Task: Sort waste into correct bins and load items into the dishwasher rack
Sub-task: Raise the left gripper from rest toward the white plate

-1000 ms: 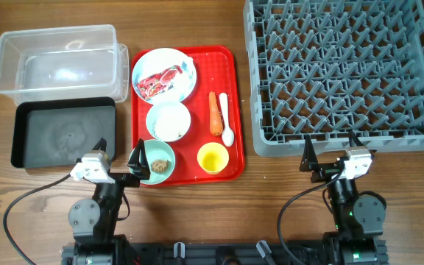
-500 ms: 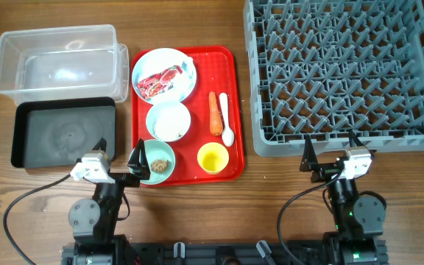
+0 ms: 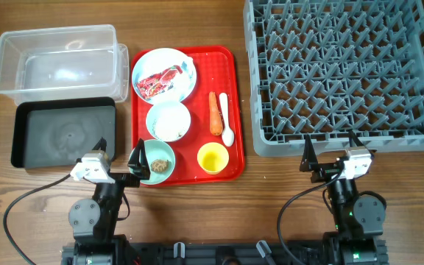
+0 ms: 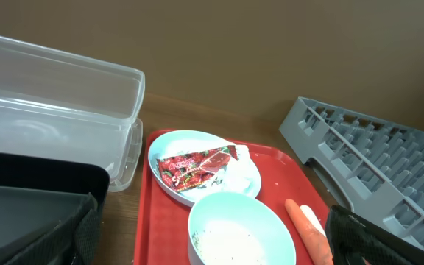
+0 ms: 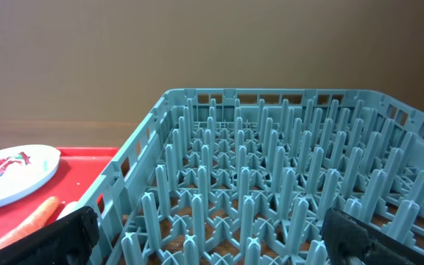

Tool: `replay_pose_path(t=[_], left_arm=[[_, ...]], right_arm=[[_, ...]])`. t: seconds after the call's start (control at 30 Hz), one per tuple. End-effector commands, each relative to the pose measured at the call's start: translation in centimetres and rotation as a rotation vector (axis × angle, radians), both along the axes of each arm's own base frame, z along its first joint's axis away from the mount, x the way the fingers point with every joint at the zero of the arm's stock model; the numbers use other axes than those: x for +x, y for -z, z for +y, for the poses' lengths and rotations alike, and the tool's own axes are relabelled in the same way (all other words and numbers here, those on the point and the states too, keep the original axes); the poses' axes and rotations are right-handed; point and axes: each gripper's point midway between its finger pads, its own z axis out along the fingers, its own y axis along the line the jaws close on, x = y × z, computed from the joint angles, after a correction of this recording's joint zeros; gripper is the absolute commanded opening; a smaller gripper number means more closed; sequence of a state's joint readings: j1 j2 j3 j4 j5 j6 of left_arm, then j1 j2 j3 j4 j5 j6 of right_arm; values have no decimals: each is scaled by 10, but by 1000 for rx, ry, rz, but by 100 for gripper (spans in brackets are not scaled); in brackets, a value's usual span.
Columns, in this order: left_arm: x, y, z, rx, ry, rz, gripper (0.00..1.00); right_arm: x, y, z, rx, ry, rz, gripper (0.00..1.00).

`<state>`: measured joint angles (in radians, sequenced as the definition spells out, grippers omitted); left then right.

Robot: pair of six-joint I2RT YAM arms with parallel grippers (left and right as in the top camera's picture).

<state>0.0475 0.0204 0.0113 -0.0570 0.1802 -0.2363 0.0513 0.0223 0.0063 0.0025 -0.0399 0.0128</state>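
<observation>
Left gripper [image 3: 118, 156] gapes wide and empty, lower left, beside the shallow black rectangular tray [image 3: 65, 135]; a crumpled red-and-white wrapper [image 3: 159, 81] lies upper centre (on a pale round plate [image 3: 162, 57]); right gripper [image 3: 331, 153], equally wide, empty, sits below the large grey plastic pegged rack [image 3: 253, 73].

Black left arm [image 3: 87, 217] and right arm [image 3: 359, 213], white wrist blocks [image 3: 90, 168], looping black cables [image 3: 20, 206], dark pointed tool fingers [image 3: 137, 154]

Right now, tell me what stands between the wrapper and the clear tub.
Nothing visible does. The wrapper lies on the plate, beside the clear tub; only the tub's wall and the rim of the red tray separate them.
</observation>
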Motion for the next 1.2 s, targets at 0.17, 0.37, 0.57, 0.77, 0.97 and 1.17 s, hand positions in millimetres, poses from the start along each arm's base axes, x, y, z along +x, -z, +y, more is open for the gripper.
replay_pose_path(t=[0.17,0.37,0.57,0.77,0.97,1.17], left_arm=[[0,4,1,23,-4,8,100],[0,4,1,23,-4,8,100],[0,4,1,23,-4,8,100],[0,4,1,23,-4,8,100],[0,4,1,20,-7,7,100],[1,7,1,-7,-9,24,100]], right_arm=[[1,2,-2,-13,12,6,100],[1,2,-2,-13,12,6,100],[1,1,-6,-16,38,3,100],[1,1,-6,-11,38,3,100],[0,0,1,79,-6,5,100],[0,2,7,251,-34,40,100]])
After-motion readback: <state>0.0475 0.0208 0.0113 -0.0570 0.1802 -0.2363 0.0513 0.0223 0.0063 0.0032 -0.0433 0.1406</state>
